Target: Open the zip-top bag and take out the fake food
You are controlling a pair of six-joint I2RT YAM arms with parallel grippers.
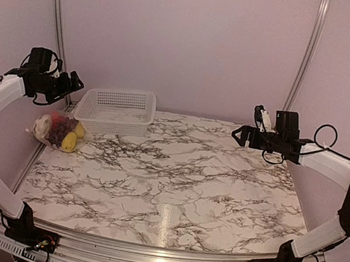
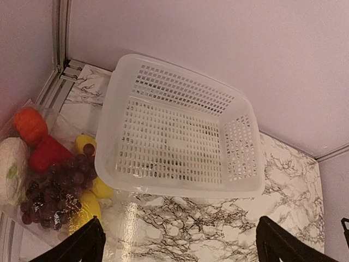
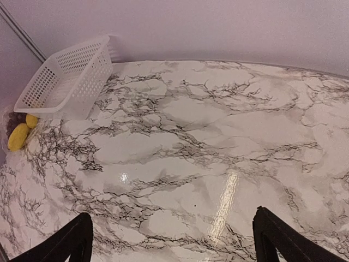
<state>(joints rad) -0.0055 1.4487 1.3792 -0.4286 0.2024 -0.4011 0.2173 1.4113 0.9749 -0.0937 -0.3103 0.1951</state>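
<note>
1. Hovering over the far-left corner, black left gripper point(image 1: 77, 83): fingers spread wide, holding nothing.
2. Clear crinkly plastic zip-top bag point(image 1: 47, 133) lies below it on the marble-patterned table point(image 1: 187, 184), with small plastic fake food point(image 1: 63, 131) inside.
3. White mesh plastic basket point(image 1: 117, 111) sits just right of the bag.
4. Black right gripper point(image 1: 238, 135): raised at right, fingers wide apart, empty.

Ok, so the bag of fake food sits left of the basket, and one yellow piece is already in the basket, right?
No. The left wrist view shows the basket empty; the yellow pieces are inside the zip-top bag with the other fake food. The bag does sit left of the basket.
</note>
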